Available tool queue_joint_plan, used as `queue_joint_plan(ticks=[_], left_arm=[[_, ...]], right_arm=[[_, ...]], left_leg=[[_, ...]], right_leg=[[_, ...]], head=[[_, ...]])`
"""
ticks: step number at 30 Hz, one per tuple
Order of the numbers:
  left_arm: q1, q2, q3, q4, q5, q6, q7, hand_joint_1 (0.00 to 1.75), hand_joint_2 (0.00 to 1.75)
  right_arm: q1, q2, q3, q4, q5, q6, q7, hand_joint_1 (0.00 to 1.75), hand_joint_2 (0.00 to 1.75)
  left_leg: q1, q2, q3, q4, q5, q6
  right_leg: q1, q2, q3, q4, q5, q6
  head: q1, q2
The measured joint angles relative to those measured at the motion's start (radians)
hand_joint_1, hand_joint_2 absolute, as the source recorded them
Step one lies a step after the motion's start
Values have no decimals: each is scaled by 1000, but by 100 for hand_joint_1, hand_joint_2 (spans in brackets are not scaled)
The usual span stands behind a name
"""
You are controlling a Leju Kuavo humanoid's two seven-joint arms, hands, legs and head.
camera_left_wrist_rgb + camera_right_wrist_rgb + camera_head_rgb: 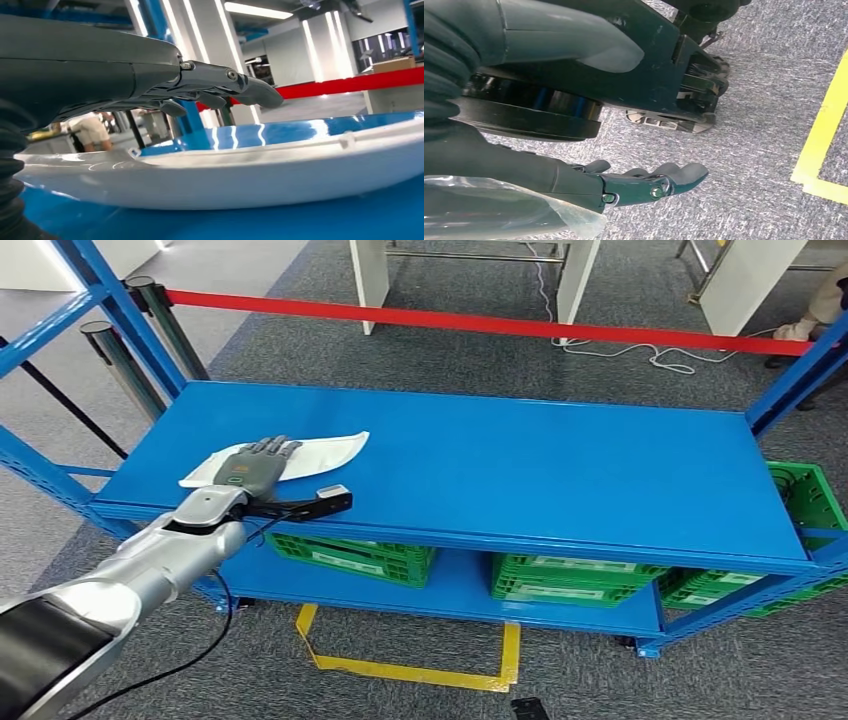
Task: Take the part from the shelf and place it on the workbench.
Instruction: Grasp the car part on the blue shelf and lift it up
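While the left hand (255,465) lies stretched out over the near end of the white part (320,452), its fingers (250,90) are extended flat rather than curled. In the left wrist view they hover just above the part's shallow, curved body with a gap showing beneath them, so the hand holds nothing and is spread loose. From the head view it looks as though the hand overlaps the part, but whether the palm touches it I cannot tell. The part (225,175) is a thin, elongated white shell, lying flat on the top deck of the blue shelf (520,460), close to the deck's left front corner.

The right hand (649,182) hangs low over grey carpet (774,75), its dark fingers gently bent and apart, with nothing between them; a yellow floor line (824,135) runs nearby.

Beyond the left hand, most of the shelf's top deck is bare blue. On the lower deck stand green plastic crates (360,555), and another green crate (800,490) sits at the shelf's right end. Behind the shelf a red barrier belt (480,322) stretches between metal posts (115,360). Yellow tape (410,670) marks a rectangle on the floor in front of the shelf.
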Motion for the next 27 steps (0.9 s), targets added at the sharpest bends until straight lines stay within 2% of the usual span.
queue_joint_plan(ticks=[1, 5, 16, 20, 23, 27], left_arm=[[2, 0, 5, 1, 2, 4, 2, 0, 175], [7, 0, 19, 4, 5, 16, 12, 0, 0], [30, 2, 49, 16, -16, 53, 53, 0, 0], [31, 7, 56, 22, -20, 56, 57, 0, 175], [31, 13, 56, 25, -50, 72, 85, 0, 175], [32, 32, 56, 31, -106, 138, 119, 0, 175]], right_arm=[[0, 0, 1, 0, 0, 0, 2, 0, 175], [0, 0, 3, 1, -3, 1, 6, 0, 175], [0, 0, 3, 1, -5, 4, -7, 0, 175], [0, 0, 3, 1, -5, 4, -8, 0, 175], [0, 0, 3, 1, -5, 0, -8, 0, 175], [2, 0, 3, 1, -5, -11, -12, 0, 175]], left_leg=[[0, 0, 0, 0, 0, 0], [0, 0, 0, 0, 0, 0], [0, 0, 0, 0, 0, 0], [0, 0, 0, 0, 0, 0], [0, 0, 0, 0, 0, 0], [0, 0, 0, 0, 0, 0]], right_leg=[[0, 0, 0, 0, 0, 0], [0, 0, 0, 0, 0, 0], [0, 0, 0, 0, 0, 0], [0, 0, 0, 0, 0, 0], [0, 0, 0, 0, 0, 0], [0, 0, 0, 0, 0, 0]], head=[[0, 0], [0, 0], [0, 0], [0, 0], [0, 0], [0, 0]])
